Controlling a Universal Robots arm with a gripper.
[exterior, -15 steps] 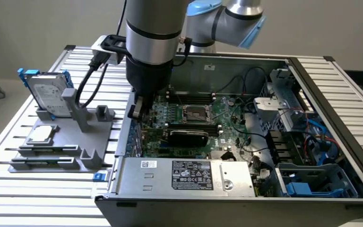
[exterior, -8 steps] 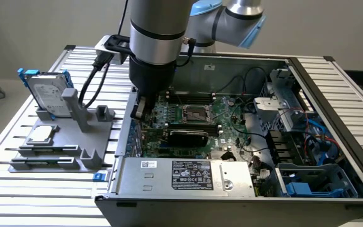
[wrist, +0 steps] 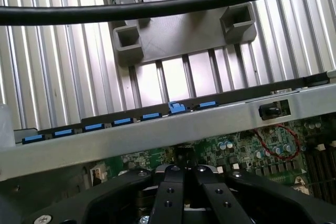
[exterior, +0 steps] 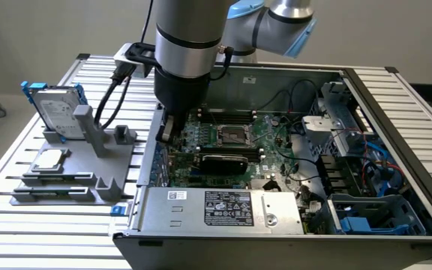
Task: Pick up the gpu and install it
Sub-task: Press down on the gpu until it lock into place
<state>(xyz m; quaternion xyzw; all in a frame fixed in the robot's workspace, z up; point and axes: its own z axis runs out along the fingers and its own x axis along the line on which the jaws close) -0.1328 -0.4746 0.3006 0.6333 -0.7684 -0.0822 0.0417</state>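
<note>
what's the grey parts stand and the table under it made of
The grey parts stand looks like matte moulded or printed plastic: dull, even grey, blocky posts, no glare. The table looks like bare aluminium: silvery ribbed slats with bright reflections. Neither can be confirmed by look alone.

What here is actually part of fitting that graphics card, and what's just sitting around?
Part of the job:
- gpu, black card inside the case
- claw, shut, low over the board's edge
- open computer case

Lying about:
- hard drive in blue frame
- small silver chip
- grey holder they sit on
</note>
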